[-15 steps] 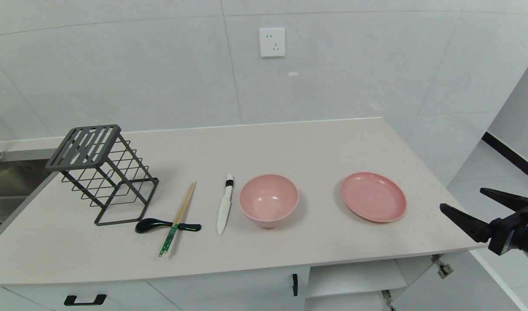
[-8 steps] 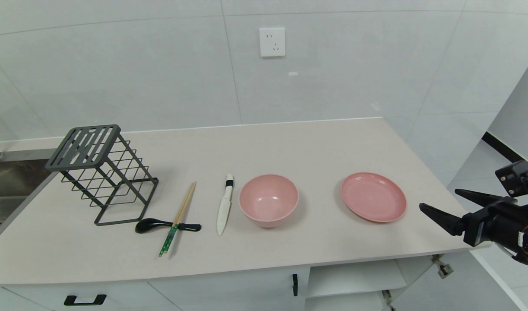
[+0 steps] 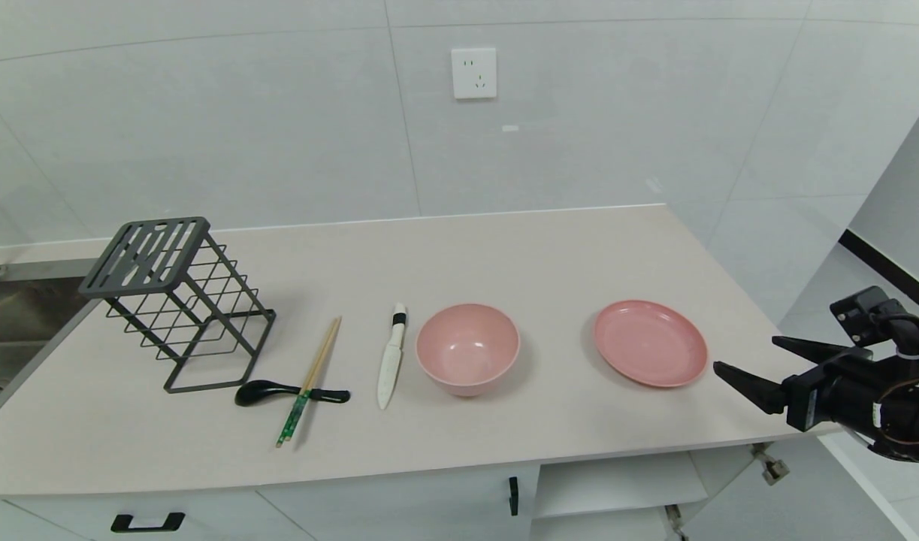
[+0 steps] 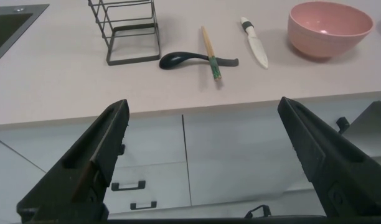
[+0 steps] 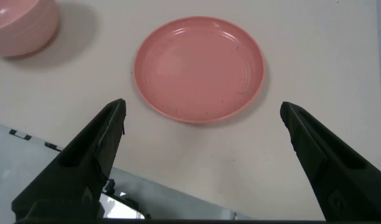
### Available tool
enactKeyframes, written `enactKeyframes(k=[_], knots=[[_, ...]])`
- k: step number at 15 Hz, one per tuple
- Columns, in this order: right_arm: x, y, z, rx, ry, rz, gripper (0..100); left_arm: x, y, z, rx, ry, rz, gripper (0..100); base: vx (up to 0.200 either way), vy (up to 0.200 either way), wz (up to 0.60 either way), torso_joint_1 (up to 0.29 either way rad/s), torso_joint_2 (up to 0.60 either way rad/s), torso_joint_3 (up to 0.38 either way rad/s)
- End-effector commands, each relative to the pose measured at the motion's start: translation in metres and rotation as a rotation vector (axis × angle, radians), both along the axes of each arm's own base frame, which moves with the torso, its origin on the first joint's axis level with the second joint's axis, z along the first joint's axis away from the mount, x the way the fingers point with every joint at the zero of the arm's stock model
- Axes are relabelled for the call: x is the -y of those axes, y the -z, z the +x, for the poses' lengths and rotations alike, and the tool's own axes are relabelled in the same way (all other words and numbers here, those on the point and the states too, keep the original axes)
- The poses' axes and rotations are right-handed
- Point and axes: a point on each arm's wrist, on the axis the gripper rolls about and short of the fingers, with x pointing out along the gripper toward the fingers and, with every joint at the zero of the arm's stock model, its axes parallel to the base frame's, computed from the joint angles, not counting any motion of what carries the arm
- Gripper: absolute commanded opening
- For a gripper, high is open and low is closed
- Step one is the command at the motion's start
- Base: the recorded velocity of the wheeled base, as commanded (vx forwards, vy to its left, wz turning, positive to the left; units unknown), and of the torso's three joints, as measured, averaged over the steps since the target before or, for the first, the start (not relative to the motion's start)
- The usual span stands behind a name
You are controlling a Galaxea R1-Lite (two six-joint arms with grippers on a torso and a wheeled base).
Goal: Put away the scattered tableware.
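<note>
A pink plate (image 3: 650,343) (image 5: 199,67) lies on the counter's right part, with a pink bowl (image 3: 467,347) (image 4: 329,27) (image 5: 22,25) to its left. Further left lie a white knife (image 3: 391,354) (image 4: 254,40), a pair of chopsticks (image 3: 309,379) (image 4: 210,51) and a black spoon (image 3: 279,392) (image 4: 187,60); the chopsticks cross the spoon's handle. My right gripper (image 3: 760,367) (image 5: 203,155) hangs open just right of the plate, at the counter's front right corner. My left gripper (image 4: 206,162) is open, held in front of the counter, higher than its top.
A black wire rack (image 3: 175,297) (image 4: 124,25) stands at the counter's left, beside a steel sink (image 3: 12,323). White cabinets with black handles (image 3: 147,521) sit under the counter. A wall socket (image 3: 473,73) is on the tiled wall behind.
My right gripper has moved left toward the plate and sunk slightly, staying open. Nothing on the counter has moved.
</note>
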Motion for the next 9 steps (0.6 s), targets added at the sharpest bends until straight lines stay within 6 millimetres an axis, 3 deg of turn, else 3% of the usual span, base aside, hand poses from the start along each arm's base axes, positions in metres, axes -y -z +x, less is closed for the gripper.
enactKeyframes(k=[1, 9], knots=[[0.000, 0.007, 0.004, -0.026, -0.002, -0.003, 100, 0.000, 0.000, 0.000, -0.001, 0.000, 0.003, 100, 0.000, 0.000, 0.00, 0.000, 0.00, 0.000], [-0.002, 0.019, 0.032, -0.061, -0.016, -0.002, 100, 0.000, 0.000, 0.000, -0.001, 0.000, -0.006, 100, 0.000, 0.000, 0.00, 0.000, 0.00, 0.000]])
